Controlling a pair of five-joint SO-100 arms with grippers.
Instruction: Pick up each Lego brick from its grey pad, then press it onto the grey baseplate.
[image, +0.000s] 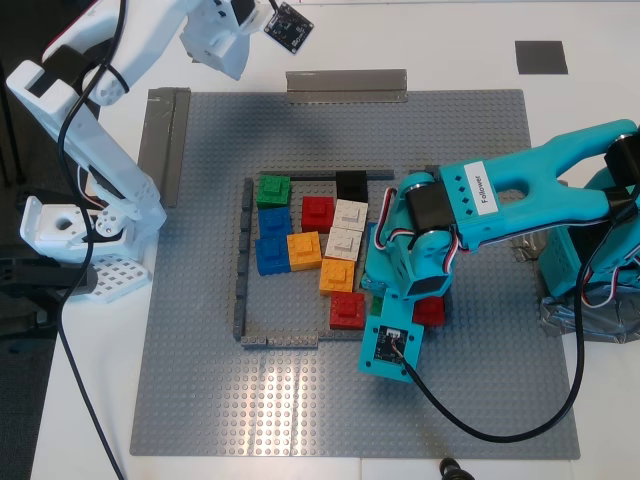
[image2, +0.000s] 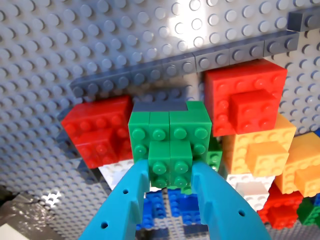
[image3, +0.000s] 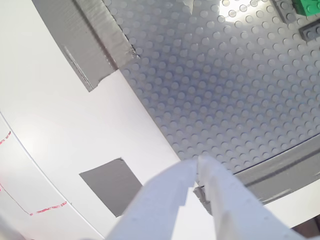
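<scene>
Pinching a green Lego brick (image2: 170, 150) above the framed cluster mid-bench, my first gripper (image2: 170, 172) is best lowered squarely onto the grey baseplate (image: 200, 400); my second gripper (image3: 197, 167), jaws pressed together, is parked near a far corner.

I count three small green studded plastic bricks (image: 272, 190) (image2: 170, 145), three red ones (image: 317, 212), at least three blue, two orange, three white. There is one big grey studded baseplate (image: 200, 350).

The exterior view looks straight down on the desk from high above, taking in the whole grey baseplate (image: 200, 380). The first wrist view sits close over the bricks inside the frame, facing down. The second wrist view looks down from higher at the baseplate (image3: 225, 100) edge, tape and a grey pad (image3: 112, 182).
</scene>
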